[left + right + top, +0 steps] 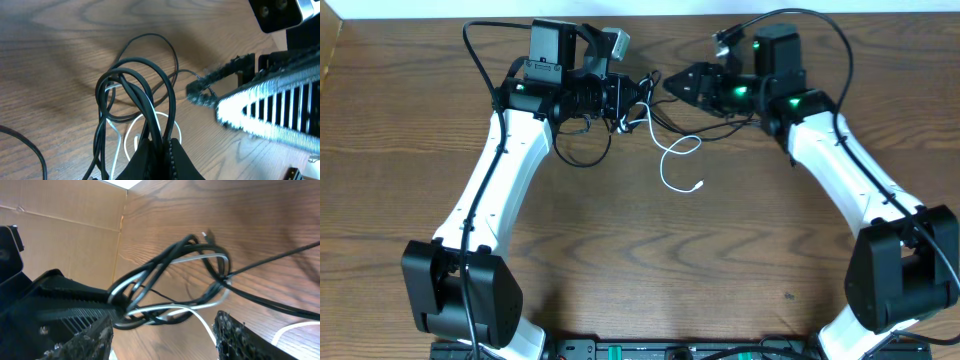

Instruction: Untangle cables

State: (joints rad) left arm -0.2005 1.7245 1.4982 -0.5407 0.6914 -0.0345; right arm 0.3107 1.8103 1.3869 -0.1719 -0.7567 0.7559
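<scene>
Overhead view first: where do the cables lie?

The long thin black cable (642, 103) is bunched in the upper middle of the frame, between the two claws. The shorter thin white cable (664, 170) leaves that bunch and curls down over the brown wood-grain table (620, 260). Its free end lies just below and right of the knot.

How do the arms stand?

The left arm's white link climbs from its base at the lower left to the upper middle, wrist turned so the left gripper (625, 95) points to the frame's right. The right arm mirrors it from the lower right, and the right gripper (672, 85) points left. The two tips face each other, near but apart.

And the left claw's hold?

In the left wrist view its fingers (172, 155) meet at the bottom centre, clenched on several strands of the black cable (135, 61), which loop upward from them. A strand of the white cable (150, 112) runs in alongside.

The right one?

Released. In the right wrist view its two ribbed fingers (85, 340) stand wide apart at the bottom corners. The tangled black loops (165, 260) hang ahead of them, and the white cable (202, 320) crosses the gap, touching neither finger as far as I can see.
</scene>
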